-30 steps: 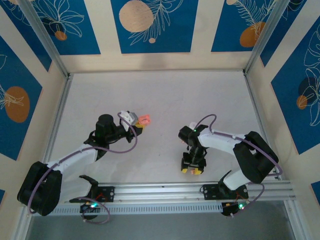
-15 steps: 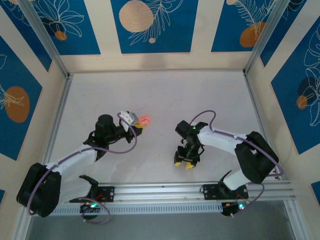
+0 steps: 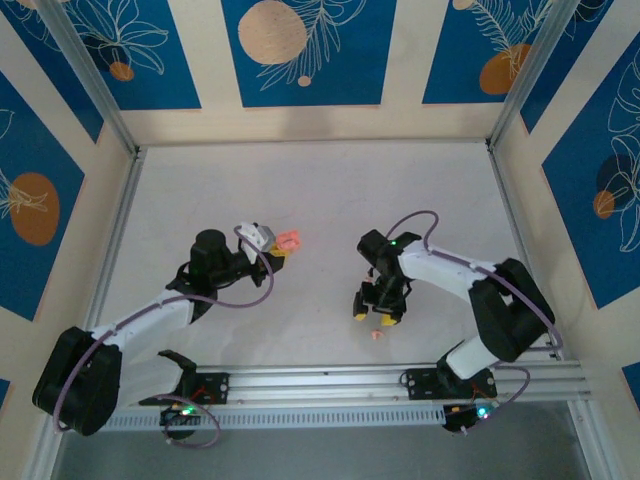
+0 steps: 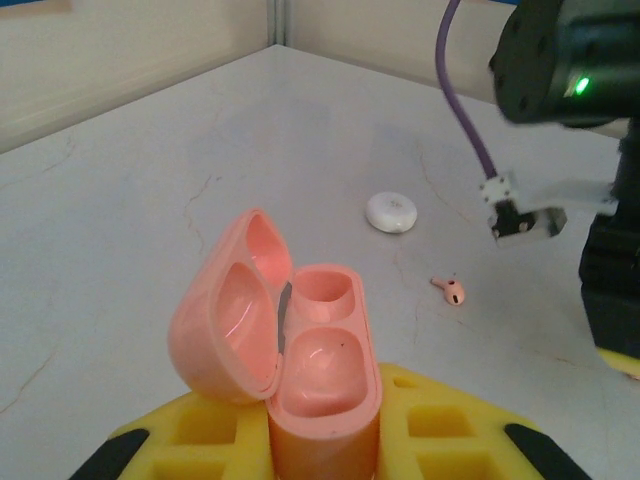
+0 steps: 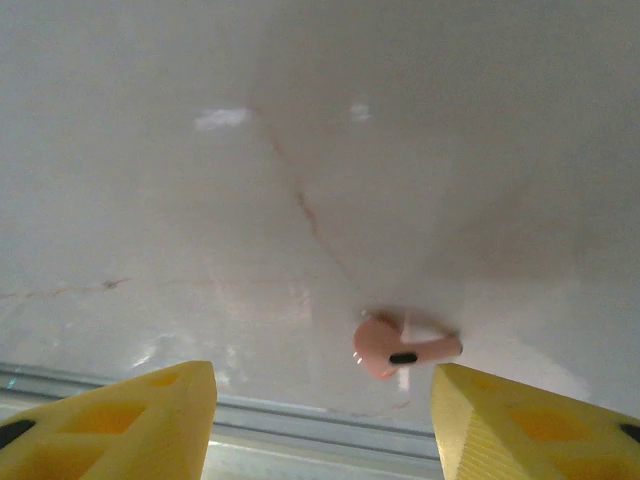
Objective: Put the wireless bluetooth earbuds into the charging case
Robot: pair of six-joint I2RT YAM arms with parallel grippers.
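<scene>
- Since a second ago the right arm has pulled its wrist back from the near edge toward the table's middle, and a pink earbud (image 3: 376, 335) now lies uncovered on the table (image 3: 320, 190) just nearward of it. The left arm and what it holds have not moved.
- The left arm is stretched forward and inward with its elbow low. The left gripper (image 3: 275, 246) is clamped on the base of the charging case (image 4: 322, 365).
- The case sits upright between the yellow fingers with its lid (image 4: 228, 330) hinged open to the left. Both wells look empty.
- A white puck (image 4: 391, 212) rests on the table beyond the case, well apart from it.
- The earbud lies on its side, stem flat on the surface. It looks very light, hard and smooth, so it will likely skid or flip if nudged. My guess is the best hold is across the rounded head, with the stem left free to enter a well.
- The right arm is folded, wrist pointing steeply down. The right gripper (image 5: 320, 395) hangs over the earbud with its jaws spread and nothing between them. I see a second earbud on the table beyond the right gripper.
</scene>
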